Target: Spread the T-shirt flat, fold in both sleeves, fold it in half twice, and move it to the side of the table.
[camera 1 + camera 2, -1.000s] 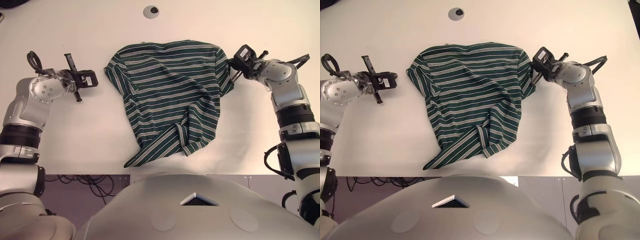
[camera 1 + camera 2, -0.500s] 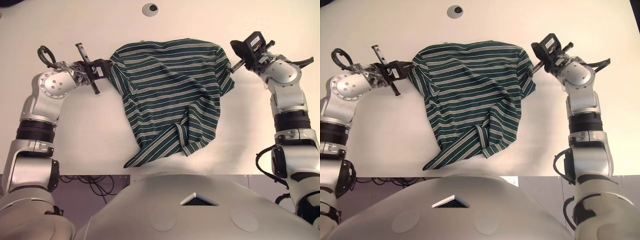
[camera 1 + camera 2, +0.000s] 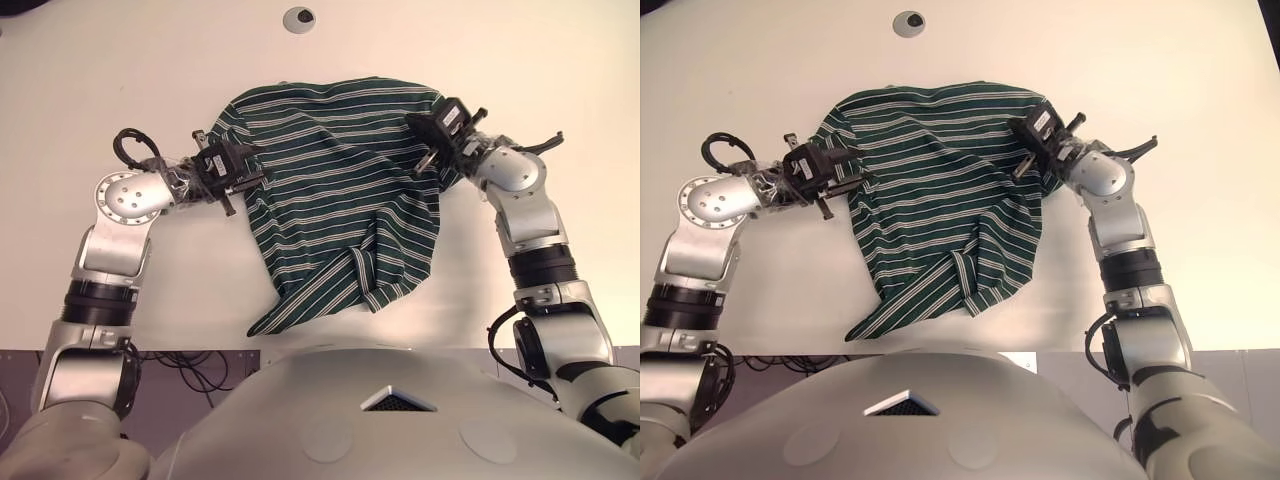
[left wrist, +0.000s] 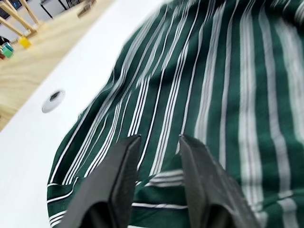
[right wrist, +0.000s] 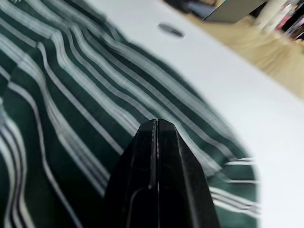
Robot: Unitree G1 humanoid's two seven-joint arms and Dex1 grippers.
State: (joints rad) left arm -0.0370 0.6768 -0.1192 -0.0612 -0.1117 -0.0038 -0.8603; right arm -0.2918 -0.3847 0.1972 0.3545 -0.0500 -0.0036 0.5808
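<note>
Left wrist view: left fingers spread over T-shirt; right fingers pressed together.

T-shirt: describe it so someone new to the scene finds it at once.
On the white table, a little nearer than the round hole toward its far side, lies the T-shirt. It is the only cloth there: dark green with thin white stripes, crumpled, its near hem twisted into a bunch.

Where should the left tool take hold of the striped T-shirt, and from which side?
Pinch the T-shirt at its left edge, coming from the robot's left, low over the table. That edge lies thin and free beside the open left tool; the near hem is twisted and bunched.
</note>
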